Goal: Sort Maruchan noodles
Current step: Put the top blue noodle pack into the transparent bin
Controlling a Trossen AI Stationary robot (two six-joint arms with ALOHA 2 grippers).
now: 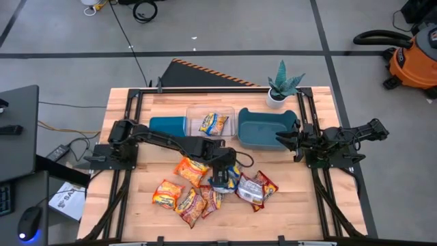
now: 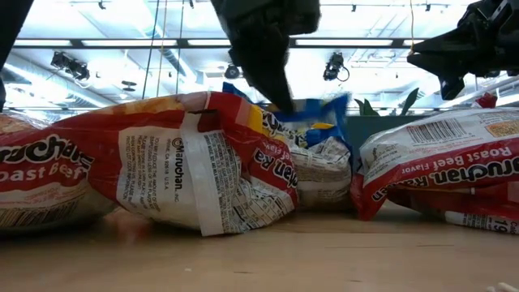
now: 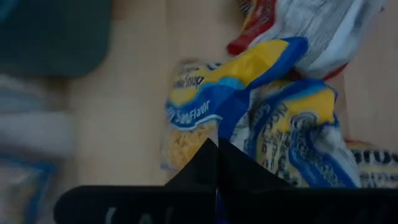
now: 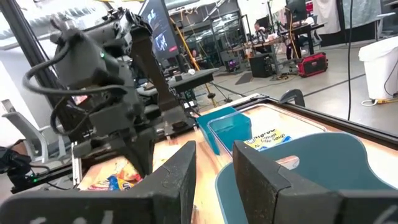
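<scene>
Table (image 1: 136,116): fills the middle of the high view and carries everything.
Bins: teal bin (image 1: 263,128) and clear bin (image 1: 198,116) sit at upper centre, likely as sorting targets; the clear one already has one packet (image 1: 214,124).
Loose packets (image 1: 179,195): heaped at lower centre, unsorted.
Left gripper (image 1: 223,179): rising off the heap, fingers pressed together, pinching the blue-and-yellow packet (image 3: 249,81) by its crinkled edge.
Right gripper (image 1: 285,141): fingers spread, waiting at the teal bin's right rim, holding nothing.
</scene>
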